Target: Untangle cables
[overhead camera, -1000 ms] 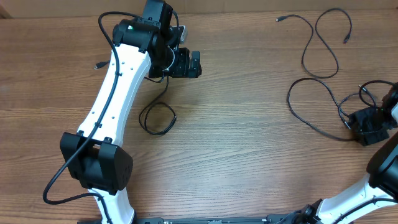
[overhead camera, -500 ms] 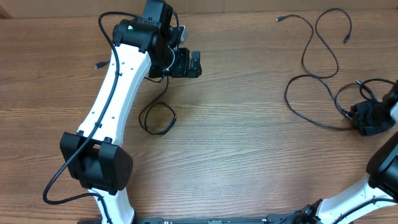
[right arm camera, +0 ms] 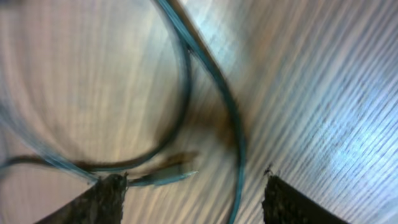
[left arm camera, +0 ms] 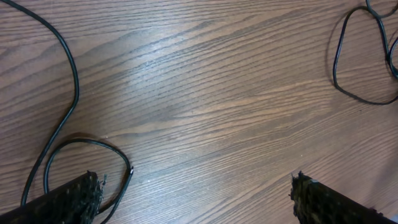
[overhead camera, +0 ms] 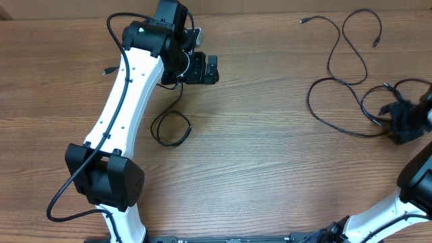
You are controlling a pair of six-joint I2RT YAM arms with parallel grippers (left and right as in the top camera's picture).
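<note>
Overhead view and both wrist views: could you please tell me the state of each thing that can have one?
left gripper: open, nothing between its fingers.
right gripper: open, a blurred cable strand running between its fingers.
long cables: slack, looped, still crossing each other beside the right gripper.
small cable loop: slack, lying flat, untouched.

no text, label, brand or number can be read in any view.
</note>
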